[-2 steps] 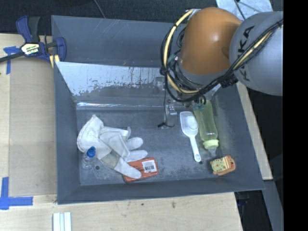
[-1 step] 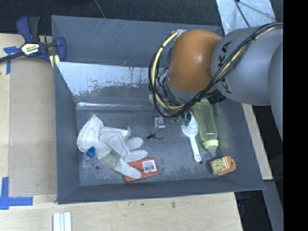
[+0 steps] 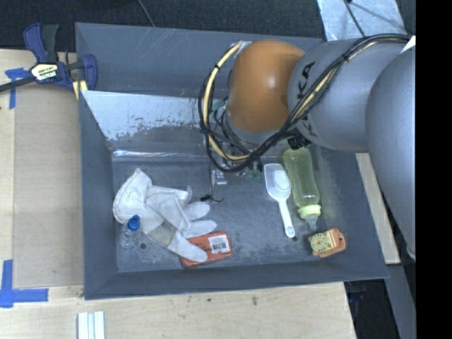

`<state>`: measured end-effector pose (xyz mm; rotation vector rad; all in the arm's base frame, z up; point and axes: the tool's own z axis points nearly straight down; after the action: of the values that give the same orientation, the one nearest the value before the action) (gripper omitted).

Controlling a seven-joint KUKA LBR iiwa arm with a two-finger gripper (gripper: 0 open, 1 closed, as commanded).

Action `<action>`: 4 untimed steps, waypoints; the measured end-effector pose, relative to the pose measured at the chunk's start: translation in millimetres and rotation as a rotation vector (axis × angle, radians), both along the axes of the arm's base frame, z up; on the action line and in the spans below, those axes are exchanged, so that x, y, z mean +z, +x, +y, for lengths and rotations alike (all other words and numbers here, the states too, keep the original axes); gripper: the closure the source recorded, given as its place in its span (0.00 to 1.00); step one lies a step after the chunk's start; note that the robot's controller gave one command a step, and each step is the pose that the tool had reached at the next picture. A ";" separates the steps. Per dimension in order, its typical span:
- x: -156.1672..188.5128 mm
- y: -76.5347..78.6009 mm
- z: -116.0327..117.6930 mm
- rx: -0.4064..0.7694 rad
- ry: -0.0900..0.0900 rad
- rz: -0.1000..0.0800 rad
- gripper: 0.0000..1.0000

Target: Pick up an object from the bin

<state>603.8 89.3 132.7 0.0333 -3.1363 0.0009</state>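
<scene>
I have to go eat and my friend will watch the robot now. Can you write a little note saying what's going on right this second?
Gripper: low over the middle of the bin, just right of the white glove. It shows no thing in its hold.
Things: the glove is crumpled on the left, with a small blue-capped bottle beside it and an orange packet partly under it. The white spoon and the pale green bottle lie on the right.
Done: nothing picked up yet.
Left: grab one thing and lift it out. The glove is nearest.
</scene>
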 end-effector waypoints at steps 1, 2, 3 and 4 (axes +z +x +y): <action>4.7 -11.5 21.2 -0.102 0.001 -0.010 0.00; 39.2 -7.9 73.9 -0.105 -0.002 -0.003 0.00; 53.8 -21.6 103.9 -0.093 0.007 -0.016 0.00; -1.0 -54.7 94.9 -0.201 0.002 -0.009 0.00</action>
<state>549.1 184.2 131.7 -0.2819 -3.1332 -0.0029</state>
